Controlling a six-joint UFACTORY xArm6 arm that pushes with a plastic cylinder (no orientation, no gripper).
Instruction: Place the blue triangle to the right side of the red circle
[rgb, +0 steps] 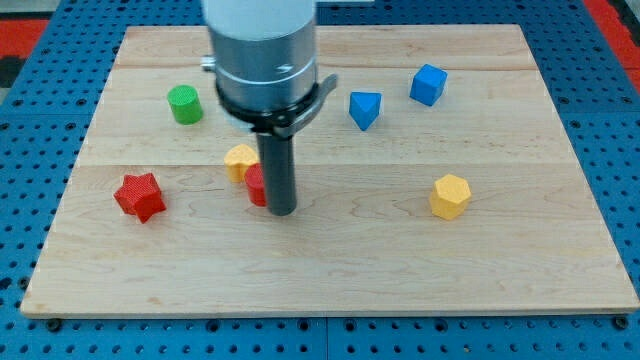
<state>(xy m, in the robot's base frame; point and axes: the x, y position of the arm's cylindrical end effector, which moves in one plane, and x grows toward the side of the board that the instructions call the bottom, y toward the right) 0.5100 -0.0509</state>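
The blue triangle lies on the wooden board toward the view's top, right of centre. The red circle sits left of centre, mostly hidden behind my rod. My tip rests on the board right against the red circle's right side, well down and to the left of the blue triangle.
A yellow block touches the red circle at its upper left. A red star lies at the left, a green cylinder at the upper left, a blue cube at the upper right, a yellow hexagon at the right.
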